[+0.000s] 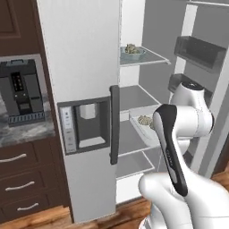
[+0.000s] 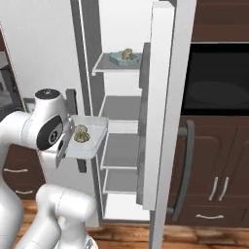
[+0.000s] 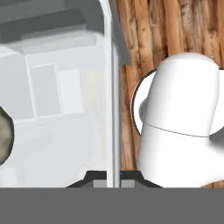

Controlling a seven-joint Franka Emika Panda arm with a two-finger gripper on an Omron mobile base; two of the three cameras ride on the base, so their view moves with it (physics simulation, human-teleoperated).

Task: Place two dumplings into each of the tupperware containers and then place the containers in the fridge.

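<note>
Fridge (image 1: 80, 67) fills the middle of the left base frame, its left door shut with the dispenser recess and dark handle, its right door swung open. On the top shelf, upper centre of that frame, sits the teal tub (image 1: 132, 54) with dumplings (image 1: 131, 48) heaped in it. Lower down, just left of the arm's elbow, the white tub (image 1: 139, 123) pokes out with dumplings inside; the arm hides its near end here.

From the right base camera the white tub (image 2: 92, 136) is plain to see at centre left, level, held out in front of the open shelves and not resting on any of them, with two dumplings (image 2: 80, 134) near its left end. The end effector (image 2: 62, 148) meets the tub's left edge, partly hidden behind the wrist. The teal tub (image 2: 123, 59) shows again on the top shelf, upper centre.

Looking along the fingers, the hand camera gives the close detail: the end effector (image 3: 113, 183) at bottom centre is pinched narrow on the white tub's thin rim (image 3: 113, 109), which runs straight up the frame. A dumpling (image 3: 4, 135) peeks in at the left edge, and wooden floor (image 3: 153, 39) lies at upper right.
</note>
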